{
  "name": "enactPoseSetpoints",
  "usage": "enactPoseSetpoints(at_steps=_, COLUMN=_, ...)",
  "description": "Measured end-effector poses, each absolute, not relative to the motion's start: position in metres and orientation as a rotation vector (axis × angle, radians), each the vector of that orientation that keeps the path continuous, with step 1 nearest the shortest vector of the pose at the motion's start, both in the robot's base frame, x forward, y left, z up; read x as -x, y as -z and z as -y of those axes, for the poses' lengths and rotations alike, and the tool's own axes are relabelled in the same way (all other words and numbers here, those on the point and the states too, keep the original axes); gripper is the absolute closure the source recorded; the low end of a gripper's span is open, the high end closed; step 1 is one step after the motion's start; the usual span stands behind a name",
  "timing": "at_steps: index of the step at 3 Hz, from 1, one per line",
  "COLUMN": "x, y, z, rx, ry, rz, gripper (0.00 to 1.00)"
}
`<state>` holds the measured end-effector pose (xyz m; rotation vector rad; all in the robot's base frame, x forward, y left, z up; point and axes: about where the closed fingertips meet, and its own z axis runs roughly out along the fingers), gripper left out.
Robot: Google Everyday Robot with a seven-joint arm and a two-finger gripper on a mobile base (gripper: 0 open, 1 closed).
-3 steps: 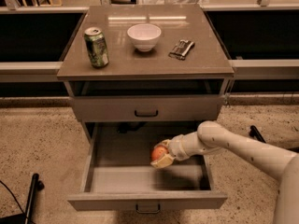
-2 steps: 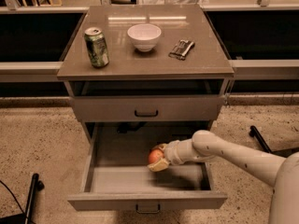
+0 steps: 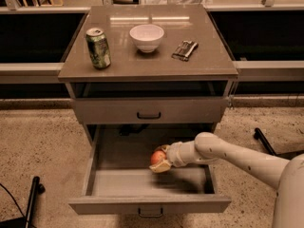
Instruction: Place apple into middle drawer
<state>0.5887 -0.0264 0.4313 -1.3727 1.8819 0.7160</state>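
Nearest, the middle drawer [image 3: 118,184] stood open, its pale floor showing. Inside it, the gripper [image 3: 160,159] reached in from the right, its 2 fingers opening around the apple [image 3: 156,156] over the floor's centre. Behind, the upper drawer [image 3: 190,110] was closed. Farther back, 1 can [image 3: 98,48], 1 white bowl [image 3: 147,37] and 1 dark packet [image 3: 184,50] sat on the cabinet top [image 3: 142,65].

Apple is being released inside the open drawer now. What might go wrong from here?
The claw is releasing the apple inside the open drawer, seemingly just off its floor; once released, the round fruit may roll. The arm crosses the drawer's right wall, so withdrawing could catch that wall or nudge the drawer.
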Motion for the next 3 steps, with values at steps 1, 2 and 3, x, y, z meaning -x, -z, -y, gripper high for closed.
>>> enactPoseSetpoints(at_steps=1, x=-0.5887, y=-0.4313, z=0.0264, rx=1.373, ry=-0.716, rz=-1.882, gripper=0.15)
enactPoseSetpoints(at_steps=2, x=-0.5887, y=-0.4312, z=0.0262, rx=1.373, ry=-0.716, rz=-1.882, gripper=0.0)
enactPoseSetpoints(at_steps=3, x=-0.5886, y=-0.4312, z=0.0262, rx=1.373, ry=-0.716, rz=-1.882, gripper=0.0)
